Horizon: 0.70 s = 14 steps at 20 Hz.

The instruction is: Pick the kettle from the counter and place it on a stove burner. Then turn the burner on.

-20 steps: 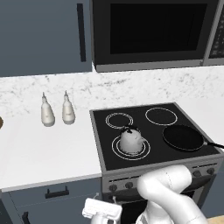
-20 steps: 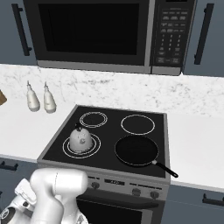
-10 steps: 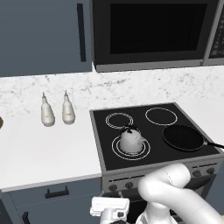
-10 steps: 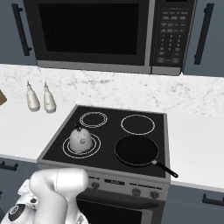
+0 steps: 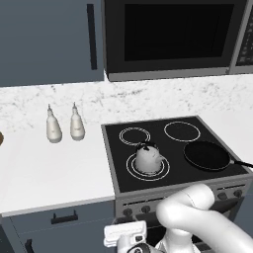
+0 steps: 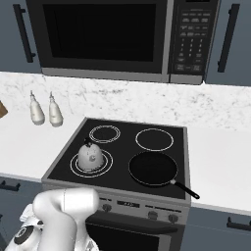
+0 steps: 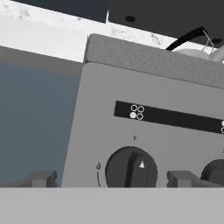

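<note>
Pale grey-white kettle [image 5: 148,158] (dark handle) on black cooktop [image 5: 168,148]; white counter [image 5: 49,168], grey-veined backsplash [image 5: 148,99].

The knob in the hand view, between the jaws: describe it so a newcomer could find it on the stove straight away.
Start at the stove's grey front panel, below the black glass cooktop where the kettle sits. The knob is the leftmost of the row, under a small diagram with its lower-left circle filled. It is round and dark with a white triangle mark, and stands nearest the panel's left edge.
</note>
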### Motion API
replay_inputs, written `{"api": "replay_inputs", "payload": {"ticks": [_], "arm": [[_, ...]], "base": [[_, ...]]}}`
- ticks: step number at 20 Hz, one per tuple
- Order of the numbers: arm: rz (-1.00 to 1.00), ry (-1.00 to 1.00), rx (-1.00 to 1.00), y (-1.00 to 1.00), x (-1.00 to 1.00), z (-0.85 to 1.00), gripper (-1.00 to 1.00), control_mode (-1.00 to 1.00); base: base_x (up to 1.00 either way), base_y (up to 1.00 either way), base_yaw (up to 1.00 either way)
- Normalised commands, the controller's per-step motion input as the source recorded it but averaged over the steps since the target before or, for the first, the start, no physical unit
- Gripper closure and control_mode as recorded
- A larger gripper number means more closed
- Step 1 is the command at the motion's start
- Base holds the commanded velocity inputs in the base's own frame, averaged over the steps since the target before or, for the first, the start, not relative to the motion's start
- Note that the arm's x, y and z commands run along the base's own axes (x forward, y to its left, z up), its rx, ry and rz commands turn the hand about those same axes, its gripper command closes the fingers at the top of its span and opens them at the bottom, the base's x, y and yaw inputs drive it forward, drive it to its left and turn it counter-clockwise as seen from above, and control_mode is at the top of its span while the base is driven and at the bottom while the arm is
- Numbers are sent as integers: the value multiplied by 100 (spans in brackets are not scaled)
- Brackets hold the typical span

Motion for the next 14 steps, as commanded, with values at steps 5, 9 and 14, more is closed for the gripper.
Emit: {"api": "replay_inputs", "payload": {"ticks": [5, 9, 14], "arm": [[15, 0, 3, -28, 3, -8, -100, -100], [12, 0, 7, -54, 0, 0, -100, -100], [11, 0, 8, -59, 0, 0, -100, -100]], "base": [[0, 0, 0], [0, 0, 0], [0, 0, 0]]}}
